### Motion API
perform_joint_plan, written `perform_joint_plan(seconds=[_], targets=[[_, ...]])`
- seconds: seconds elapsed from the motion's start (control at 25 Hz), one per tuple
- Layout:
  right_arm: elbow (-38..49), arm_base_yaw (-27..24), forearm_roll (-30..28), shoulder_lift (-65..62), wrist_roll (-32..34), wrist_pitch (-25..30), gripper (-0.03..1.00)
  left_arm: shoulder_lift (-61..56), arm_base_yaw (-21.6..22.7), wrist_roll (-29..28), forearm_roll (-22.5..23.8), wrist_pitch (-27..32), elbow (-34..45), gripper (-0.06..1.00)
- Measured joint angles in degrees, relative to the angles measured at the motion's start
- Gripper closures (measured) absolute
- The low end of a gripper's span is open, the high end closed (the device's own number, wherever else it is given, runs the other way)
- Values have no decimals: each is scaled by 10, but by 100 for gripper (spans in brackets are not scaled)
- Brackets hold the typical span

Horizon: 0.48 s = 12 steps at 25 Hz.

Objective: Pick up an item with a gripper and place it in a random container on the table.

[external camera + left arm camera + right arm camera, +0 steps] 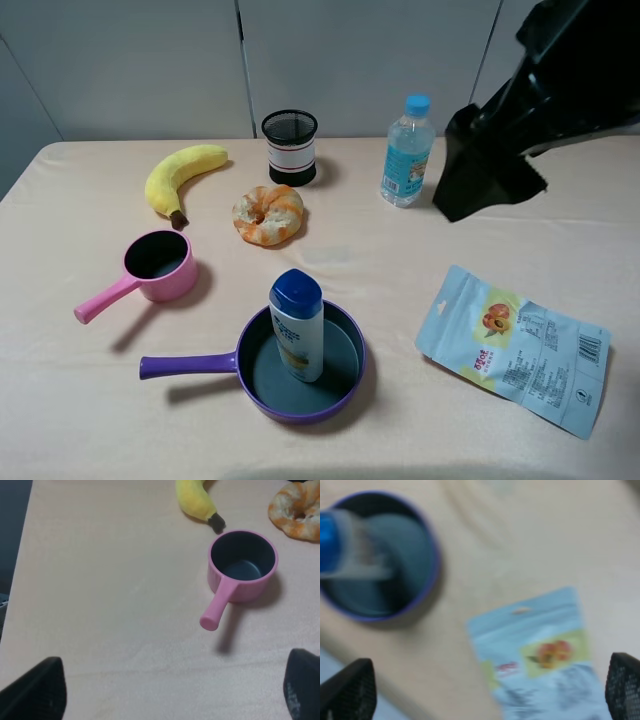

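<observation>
Saw bottle upright inside purple pan, around 6 o'clock on table; placement looked done. Right gripper had jaws wide, holding nothing, high over snack pouch. Left gripper also wide, empty. Left wrist view caught pink saucepan and banana, no bottle. Overhead missed left arm.

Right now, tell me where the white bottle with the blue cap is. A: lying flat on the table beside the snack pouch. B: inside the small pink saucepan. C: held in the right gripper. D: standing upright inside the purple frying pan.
D: the white bottle stands upright inside the purple frying pan, with neither gripper touching it.
</observation>
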Motion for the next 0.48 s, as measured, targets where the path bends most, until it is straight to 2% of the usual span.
perform_joint_plan(seconds=[0.24, 0.48], targets=[[0, -102, -38, -6, -34, 0, 27, 0, 0, 0, 0, 0, 0, 7], [0, -182, -43, -6, -58, 0, 27, 0, 0, 0, 0, 0, 0, 7]])
